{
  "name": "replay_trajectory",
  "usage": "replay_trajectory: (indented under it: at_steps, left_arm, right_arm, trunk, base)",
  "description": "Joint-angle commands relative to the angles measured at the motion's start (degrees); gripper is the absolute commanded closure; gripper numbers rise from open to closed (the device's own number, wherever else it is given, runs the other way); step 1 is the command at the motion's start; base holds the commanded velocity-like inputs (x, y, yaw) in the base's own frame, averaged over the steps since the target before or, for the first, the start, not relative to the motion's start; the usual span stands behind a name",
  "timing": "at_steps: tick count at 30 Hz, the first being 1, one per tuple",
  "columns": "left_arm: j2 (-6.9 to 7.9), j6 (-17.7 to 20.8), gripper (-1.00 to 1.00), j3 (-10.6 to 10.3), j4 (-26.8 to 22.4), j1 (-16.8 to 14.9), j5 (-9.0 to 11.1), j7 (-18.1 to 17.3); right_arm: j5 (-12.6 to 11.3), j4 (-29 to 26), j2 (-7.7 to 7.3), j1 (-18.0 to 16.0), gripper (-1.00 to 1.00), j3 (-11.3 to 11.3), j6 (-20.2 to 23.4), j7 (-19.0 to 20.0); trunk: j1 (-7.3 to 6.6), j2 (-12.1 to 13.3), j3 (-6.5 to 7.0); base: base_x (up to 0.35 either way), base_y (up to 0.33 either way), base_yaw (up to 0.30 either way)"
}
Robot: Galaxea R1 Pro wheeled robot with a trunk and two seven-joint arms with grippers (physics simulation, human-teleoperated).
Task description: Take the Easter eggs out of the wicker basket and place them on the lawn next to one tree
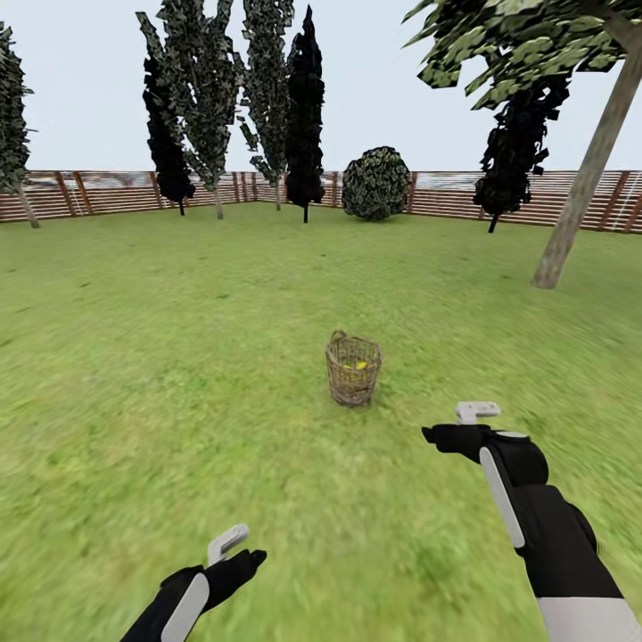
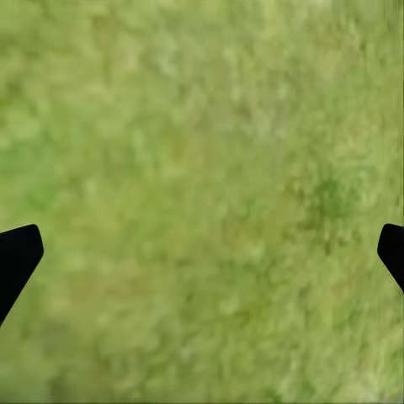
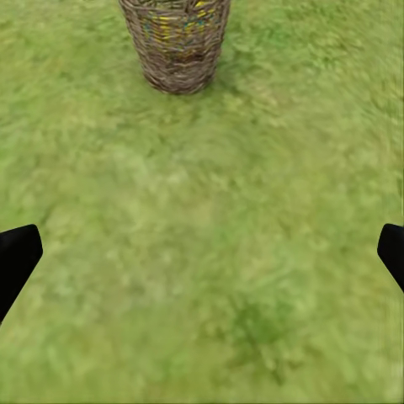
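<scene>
Nearest me: my left gripper point(image 1: 234, 542) hangs low over bare grass, fingers spread, nothing in them. In the left wrist view just mottled green turf between the two dark fingertips point(image 2: 18, 257). My right gripper point(image 1: 477, 415) is further fwd, also spread wide & empty; its wrist view has the pads at the far edges w/ grass between.

Next out: the wicker basket point(image 1: 353, 369) stands upright on the lawn point(image 1: 178, 357), ahead of the right gripper, apart from it. Brown open weave, deep, roundish, small loop on the rim. Yellow glints thru the weave, so eggs point(image 1: 360, 364) are inside; can't count them from here. In the right wrist view colour shows thru the basket's wall point(image 3: 176, 42) too.

Step, I reckon: approach, pre-grasp. No egg out yet. Next move wants me closer, then one gripper down thru the mouth. Eggs look smooth & rounded, may slip.

Further: the tree point(image 1: 584, 178), thick pale mottled trunk, leaning, stands right of the basket, well apart. Beyond: round bush point(image 1: 375, 183), slim dark trees, slat fence point(image 1: 107, 192).
</scene>
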Motion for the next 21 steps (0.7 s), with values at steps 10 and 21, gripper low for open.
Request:
replay_trajectory:
  at_steps: [10,21]
  left_arm:
    - [1.25,0.0,-1.0,0.84,-0.67,1.91,0.35,0.29]
    - [1.12,-0.09,-1.0,3.05,-1.1,2.87,0.37,0.24]
  right_arm:
    - [-0.51,25.22,0.22,-14.6,-1.0,-0.41,-0.52,0.11]
    - [-0.62,38.11,0.18,-21.44,-1.0,0.06,-7.44,4.29]
  trunk:
    - [0.03,-0.03,-0.06]
    - [0.03,-0.03,-0.06]
  base:
    - [0.334,0.0,0.0]
    - [0.334,0.0,0.0]
